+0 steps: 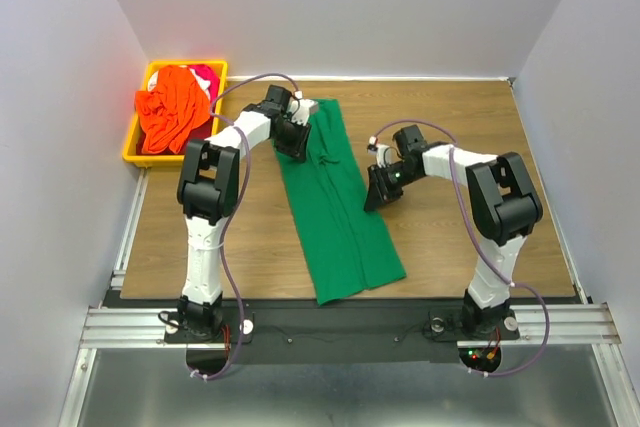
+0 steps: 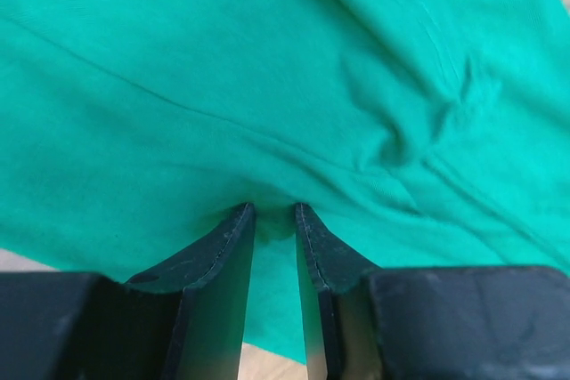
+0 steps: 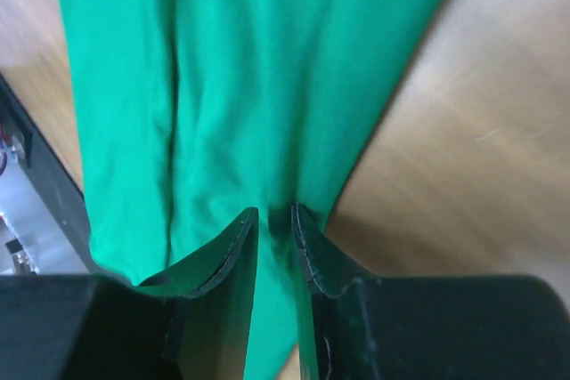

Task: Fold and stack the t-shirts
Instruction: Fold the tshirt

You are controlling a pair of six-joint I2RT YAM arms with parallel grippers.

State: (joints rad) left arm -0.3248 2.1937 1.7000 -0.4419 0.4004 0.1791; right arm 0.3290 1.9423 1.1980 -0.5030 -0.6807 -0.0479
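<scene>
The green t-shirt [image 1: 335,217] lies on the table [image 1: 169,230] folded into a long strip, running from 6 o'clock at the near edge up toward 12. The right gripper [image 3: 274,211] sits at the strip's 3 o'clock edge, jaws narrowly apart over the hem; I cannot tell if it pinches cloth. Farther, at the 12 o'clock end, the left gripper [image 2: 274,208] presses on puckered fabric, jaws also slightly apart, grip unclear. At 10 o'clock a yellow bin [image 1: 135,142] holds the orange t-shirt [image 1: 170,112] and the red-pink t-shirt [image 1: 205,75].

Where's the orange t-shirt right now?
Top view: the orange t-shirt lies bunched in the yellow bin at the far left, left of the green t-shirt.
</scene>
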